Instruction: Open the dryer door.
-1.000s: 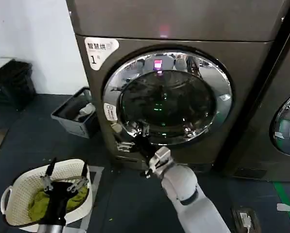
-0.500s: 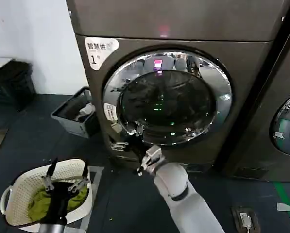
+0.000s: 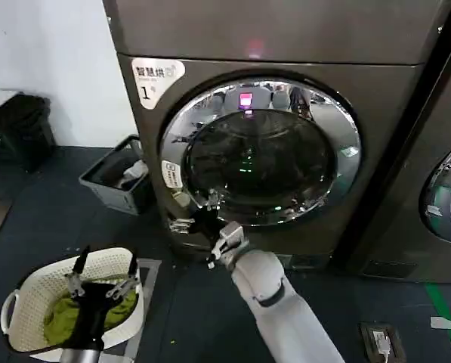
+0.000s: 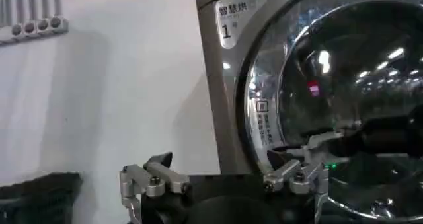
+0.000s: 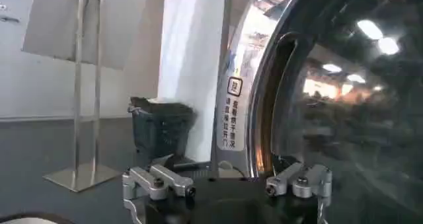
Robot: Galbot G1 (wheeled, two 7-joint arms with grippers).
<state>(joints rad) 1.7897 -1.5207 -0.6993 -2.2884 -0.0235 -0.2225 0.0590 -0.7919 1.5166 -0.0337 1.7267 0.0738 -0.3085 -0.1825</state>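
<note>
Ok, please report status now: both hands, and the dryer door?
Right hand open, at lower-left chrome rim of dryer door. Door looks shut. Left hand open, parked over laundry basket. Nothing blocking.

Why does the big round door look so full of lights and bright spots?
In the head view, the dryer door has a chrome ring that mirrors the room, and its dark glass carries small pink and green glints. In the left wrist view, the glass reflects ceiling lamps as bright streaks. In the right wrist view, the door shows similar lamp reflections and an orange glow.
</note>
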